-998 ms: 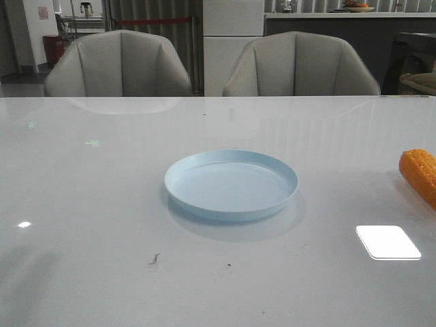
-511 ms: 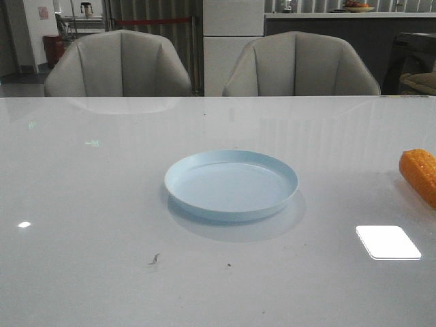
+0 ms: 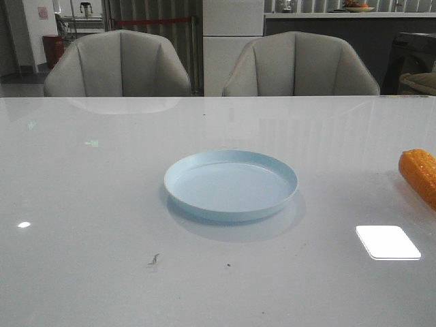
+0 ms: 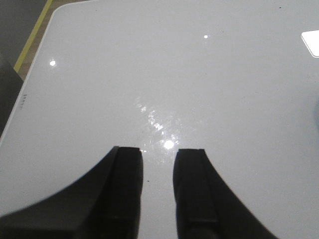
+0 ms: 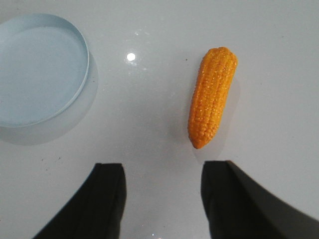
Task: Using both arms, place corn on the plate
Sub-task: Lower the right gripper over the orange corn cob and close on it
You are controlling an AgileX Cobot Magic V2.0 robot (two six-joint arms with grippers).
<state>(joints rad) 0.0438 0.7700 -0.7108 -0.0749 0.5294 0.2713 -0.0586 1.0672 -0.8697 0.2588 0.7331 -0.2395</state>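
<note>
The pale blue plate lies in the middle of the white table, with nothing on it. The orange corn rests on the table at the far right edge of the front view, partly cut off. Seen from the right wrist, the corn lies just ahead of my right gripper, which is open and holds nothing; the plate is off to one side. My left gripper hovers over bare table, its fingers a small gap apart and nothing between them. Neither gripper appears in the front view.
Two grey chairs stand behind the table's far edge. The table's left edge and a yellow floor line show in the left wrist view. Bright light reflections lie on the glossy tabletop.
</note>
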